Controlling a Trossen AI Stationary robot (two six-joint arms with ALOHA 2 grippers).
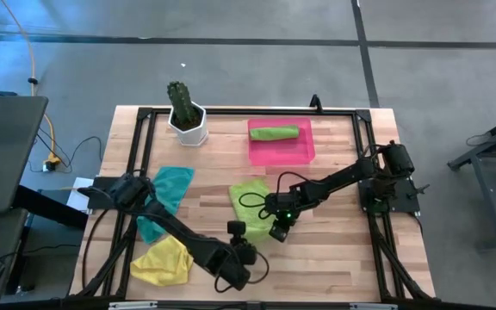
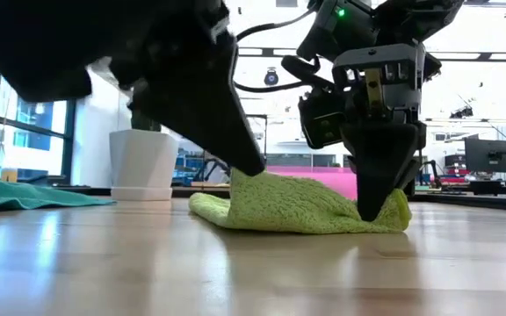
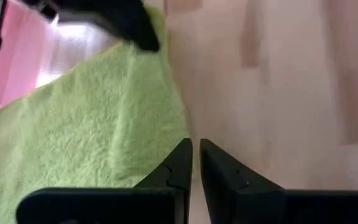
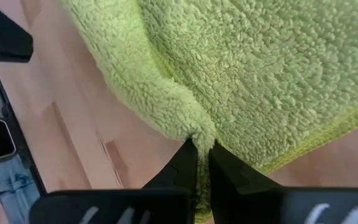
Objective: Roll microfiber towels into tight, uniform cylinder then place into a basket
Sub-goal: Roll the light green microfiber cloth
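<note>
Right wrist view: right claw (image 4: 202, 155) pinches the lime towel's (image 4: 272, 74) edge (left claw (image 3: 196, 163) closed, also holding its edge).

R hand (image 4: 202, 163) pinching lime towel (image 4: 260, 74) edge

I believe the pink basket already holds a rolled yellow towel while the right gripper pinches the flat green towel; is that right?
Not quite: the rolled towel in the pink basket is lime green, as the high view shows. The yellow towel lies unrolled near the table's front edge. The right gripper does pinch the flat green towel.
</note>
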